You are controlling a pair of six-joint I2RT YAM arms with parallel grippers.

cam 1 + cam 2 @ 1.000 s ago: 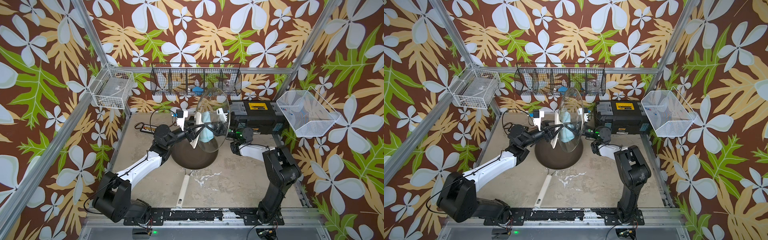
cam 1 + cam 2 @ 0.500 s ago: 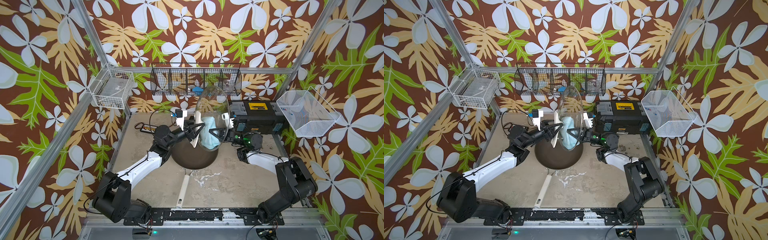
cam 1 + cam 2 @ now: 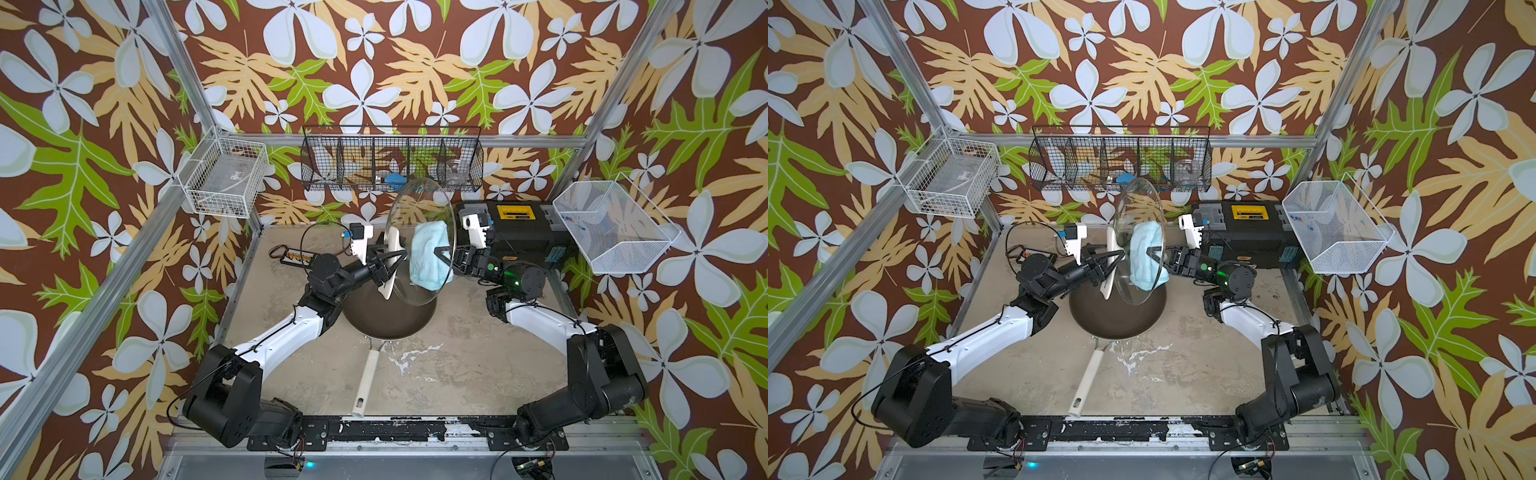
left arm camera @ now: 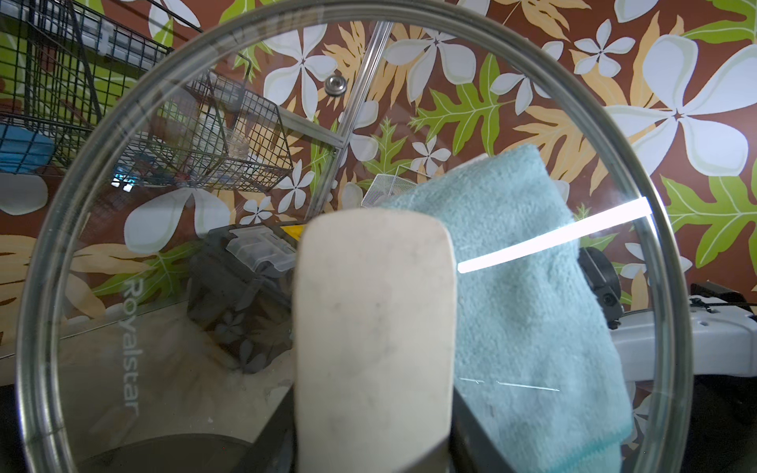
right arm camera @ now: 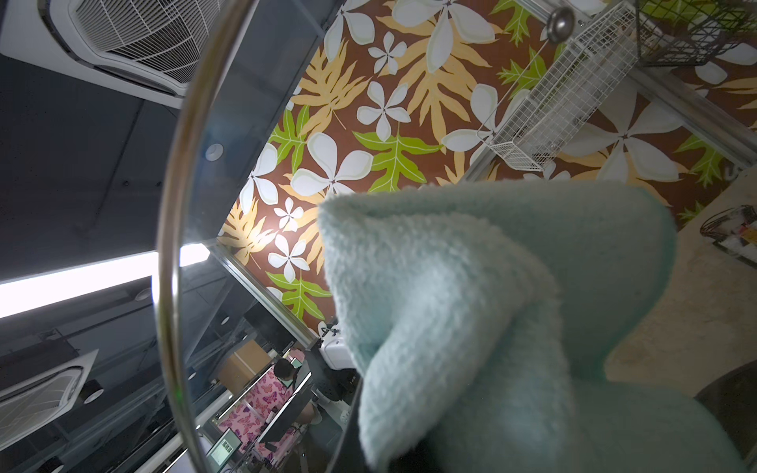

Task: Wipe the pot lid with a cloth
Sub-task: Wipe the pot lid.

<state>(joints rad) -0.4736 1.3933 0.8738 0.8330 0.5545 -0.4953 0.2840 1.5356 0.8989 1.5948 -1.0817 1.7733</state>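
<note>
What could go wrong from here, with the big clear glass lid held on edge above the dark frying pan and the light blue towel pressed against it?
One: the left gripper grips the round clear glass pot lid only by its flat cream bar handle; the sideways push of the light blue terry cloth could twist it loose onto the dark frying pan below. Two: the right gripper is shut on a fold of that cloth; rubbing may drag it free.
</note>
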